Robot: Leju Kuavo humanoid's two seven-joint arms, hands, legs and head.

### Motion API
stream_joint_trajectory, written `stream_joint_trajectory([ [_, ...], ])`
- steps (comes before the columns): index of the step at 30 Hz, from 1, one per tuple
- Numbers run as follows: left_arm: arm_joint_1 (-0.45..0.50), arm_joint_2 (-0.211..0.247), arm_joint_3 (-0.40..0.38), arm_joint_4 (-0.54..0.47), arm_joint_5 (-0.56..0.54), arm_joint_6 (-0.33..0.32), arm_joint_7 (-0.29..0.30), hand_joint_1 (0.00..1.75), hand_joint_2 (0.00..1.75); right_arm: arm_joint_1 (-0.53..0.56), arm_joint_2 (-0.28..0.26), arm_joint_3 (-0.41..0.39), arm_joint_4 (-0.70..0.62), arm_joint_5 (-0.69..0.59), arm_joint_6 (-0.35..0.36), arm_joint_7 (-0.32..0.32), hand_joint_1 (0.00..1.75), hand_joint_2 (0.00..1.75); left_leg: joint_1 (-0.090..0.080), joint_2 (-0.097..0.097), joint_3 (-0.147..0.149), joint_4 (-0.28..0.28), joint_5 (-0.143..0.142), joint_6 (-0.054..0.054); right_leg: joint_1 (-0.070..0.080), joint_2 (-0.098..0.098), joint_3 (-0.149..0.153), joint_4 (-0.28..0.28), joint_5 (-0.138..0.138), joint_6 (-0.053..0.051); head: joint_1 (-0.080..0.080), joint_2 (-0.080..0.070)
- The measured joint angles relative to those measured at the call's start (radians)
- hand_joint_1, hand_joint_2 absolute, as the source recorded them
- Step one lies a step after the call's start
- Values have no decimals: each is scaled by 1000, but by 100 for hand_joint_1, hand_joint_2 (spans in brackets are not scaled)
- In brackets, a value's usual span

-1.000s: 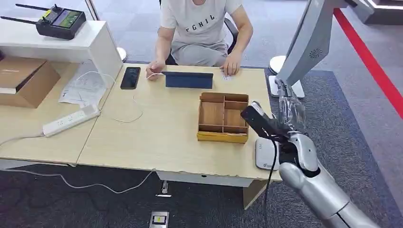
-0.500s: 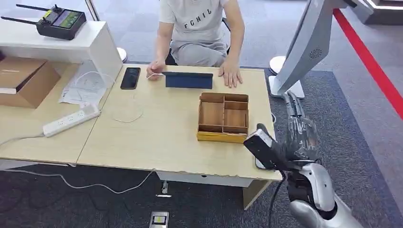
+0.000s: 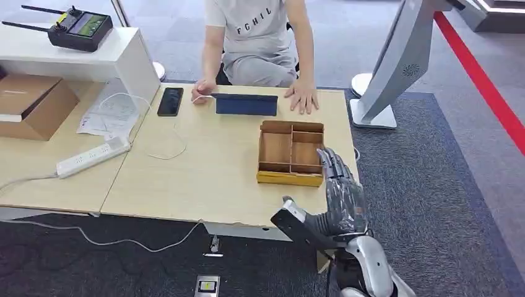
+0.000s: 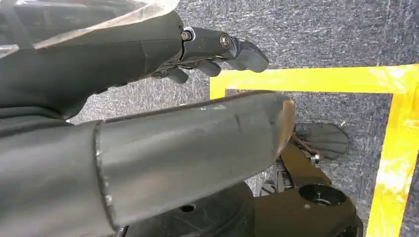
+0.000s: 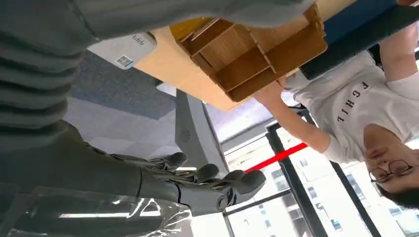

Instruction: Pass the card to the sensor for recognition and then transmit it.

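My right hand [image 3: 343, 195] hangs in front of the table's near right corner, fingers straight and apart, with nothing in it. In the right wrist view the same hand [image 5: 197, 185] is bare, and the white sensor pad [image 5: 123, 49] with a small label lies on the table edge beside the wooden tray [image 5: 257, 64]. My left hand [image 4: 207, 49] hangs over the carpet, fingers loose and holding nothing. A person [image 3: 257, 37] sits at the far side, one hand [image 3: 302, 98] flat on the table.
The wooden tray [image 3: 290, 178] stands right of the table's [image 3: 204, 179] middle. A dark blue tablet [image 3: 246, 104] and a phone [image 3: 169, 101] lie near the person. A power strip [image 3: 93, 156], a cardboard box [image 3: 28, 105] and a white stand [image 3: 396, 62] are around.
My right arm has dropped and drawn back from the table's right edge to its near corner. The person's hand has slid a little and now lies flat.
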Motion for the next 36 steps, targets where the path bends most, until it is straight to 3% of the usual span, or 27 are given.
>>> stream_joint_trajectory([
  [9,-2,-3,0,0,-6,-11,-15,0,0,-57,108,19,215,276,72,26,0,175,0,0,0,0,0,0,0,0,0,0,0,0,0,0],
  [15,-2,-4,0,1,-6,-11,-30,0,0,-110,164,22,334,290,85,3,0,175,0,0,0,0,0,0,0,0,0,0,0,0,0,0],
  [24,-1,-5,0,2,-6,-9,-11,0,0,-167,186,32,392,279,189,-33,0,175,0,0,0,0,0,0,0,0,0,0,0,0,0,0],
  [36,0,-4,0,5,-11,-9,-43,0,0,-242,177,47,414,358,286,-37,0,175,0,1,0,0,0,0,0,0,0,0,0,0,0,0],
])
